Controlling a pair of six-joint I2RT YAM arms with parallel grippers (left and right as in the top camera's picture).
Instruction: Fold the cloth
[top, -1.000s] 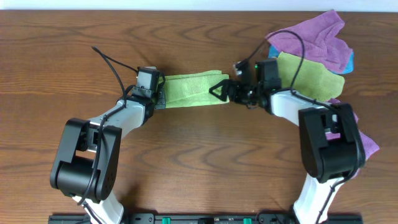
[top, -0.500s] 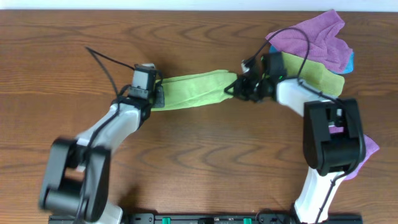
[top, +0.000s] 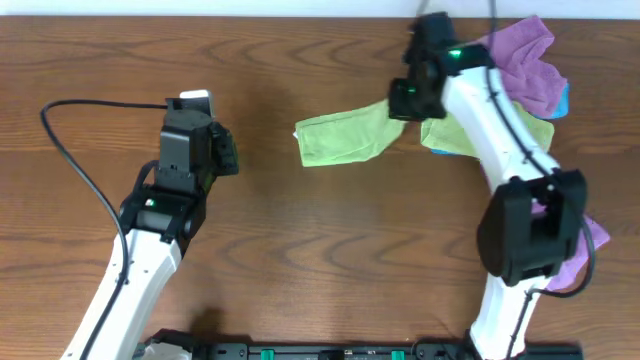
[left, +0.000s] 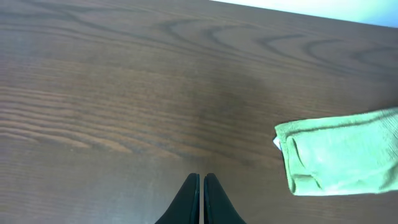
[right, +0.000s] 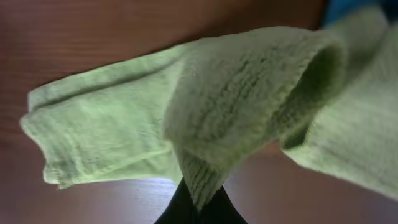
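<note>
From above, the cloth (top: 345, 137) lies as a long folded strip on the table (top: 300, 250), near the far side. The right gripper (top: 405, 100) pinches its right end and holds it up a bit. The left gripper (top: 193, 100) is well apart from it, off to the left. With only one end held, the strip could swing, twist or come unfolded. Right by the right gripper lie a duller green cloth (top: 505, 130) and a purple cloth (top: 510, 55). The lifted end could drag onto them or catch one. In the left wrist view, the fingers are pressed together on nothing, over bare wood. The cloth's free end, with its white tag (left: 277, 143), lies off to the right. So this arm must open and go across before it can help. In the right wrist view, the fingers are shut tight on a thin bunched fold. That looks like a small bite, so the cloth might slip out.
</note>
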